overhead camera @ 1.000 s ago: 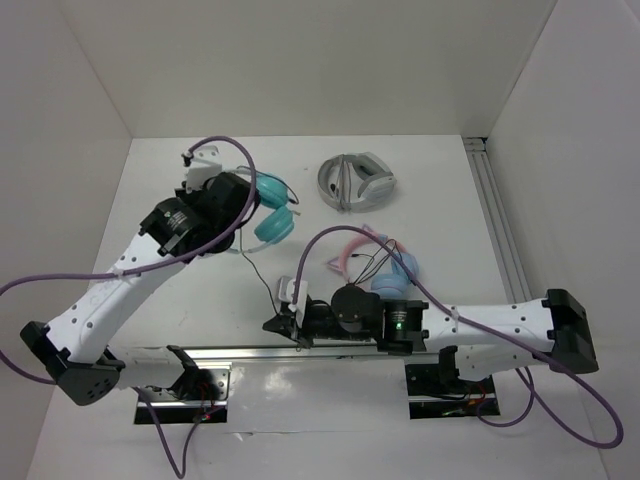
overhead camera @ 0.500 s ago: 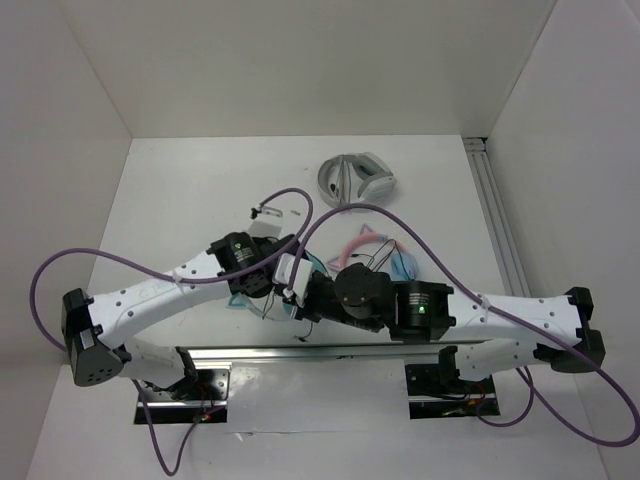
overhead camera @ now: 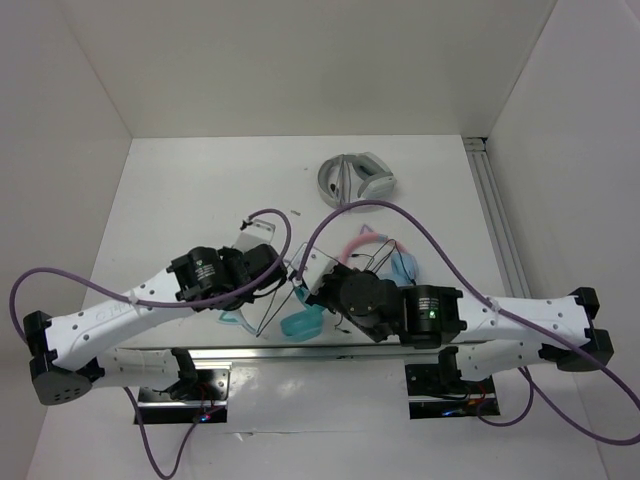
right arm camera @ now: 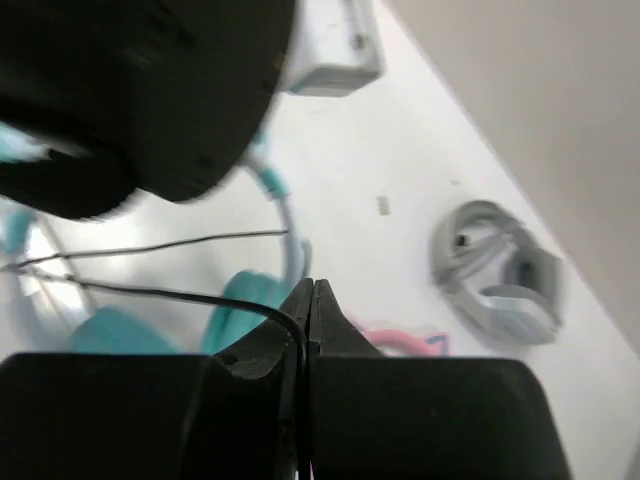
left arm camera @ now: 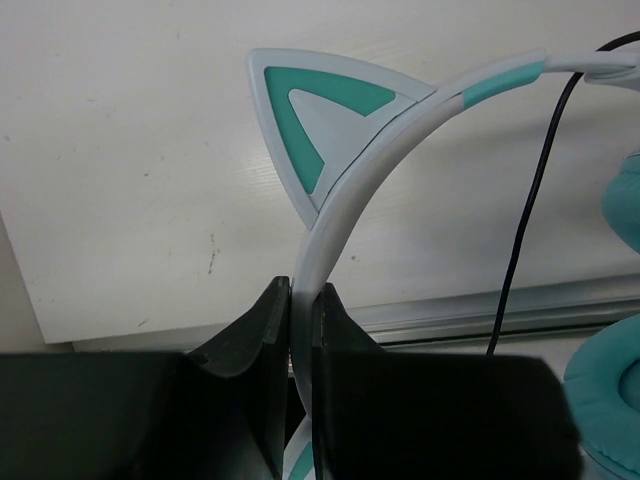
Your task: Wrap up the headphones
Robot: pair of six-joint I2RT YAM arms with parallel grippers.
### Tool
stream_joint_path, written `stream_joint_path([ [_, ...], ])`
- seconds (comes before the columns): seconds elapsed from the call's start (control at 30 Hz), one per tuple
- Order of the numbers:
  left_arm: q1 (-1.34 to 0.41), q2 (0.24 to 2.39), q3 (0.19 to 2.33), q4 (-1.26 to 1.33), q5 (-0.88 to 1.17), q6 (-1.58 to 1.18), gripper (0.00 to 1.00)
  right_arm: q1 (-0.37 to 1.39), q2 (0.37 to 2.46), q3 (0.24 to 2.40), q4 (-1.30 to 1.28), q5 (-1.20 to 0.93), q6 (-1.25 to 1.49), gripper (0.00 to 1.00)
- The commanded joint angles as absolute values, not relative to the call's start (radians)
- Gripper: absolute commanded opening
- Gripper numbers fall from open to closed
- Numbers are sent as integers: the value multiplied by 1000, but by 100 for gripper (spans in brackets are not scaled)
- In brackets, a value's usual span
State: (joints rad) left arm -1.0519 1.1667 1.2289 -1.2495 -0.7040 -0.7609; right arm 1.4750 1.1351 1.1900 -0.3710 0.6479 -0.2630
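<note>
headphones (left arm camera: 341, 200): smooth plastic band, matt cushions | table (left arm camera: 120, 170): white, matt, scuffed

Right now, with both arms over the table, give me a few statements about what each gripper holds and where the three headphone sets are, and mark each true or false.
1. The left gripper is shut on the pale headband of the teal headphones. True.
2. The right jaws stand open and empty. False: the right gripper is shut on the black cable.
3. The grey-white headphones lie clear of both grippers. True.
4. A gripper holds the pink set. False: the pink-banded pair lies ungripped on the table.
</note>
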Motion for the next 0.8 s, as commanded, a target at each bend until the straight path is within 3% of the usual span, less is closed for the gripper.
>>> stream_joint_path([
  [0.0, -1069, 1141, 1241, -1174, -624, -677, 0, 1486, 1062, 1120, -119, 929, -345, 0],
  [0.13, -1089, 1109, 1218, -1132, -534, -628, 0, 1467, 1040, 1060, 63, 1005, -480, 14],
  [0.77, -1121, 992, 1235, -1152, -469, -627, 0, 870, 1181, 1046, 44, 445, -311, 20],
])
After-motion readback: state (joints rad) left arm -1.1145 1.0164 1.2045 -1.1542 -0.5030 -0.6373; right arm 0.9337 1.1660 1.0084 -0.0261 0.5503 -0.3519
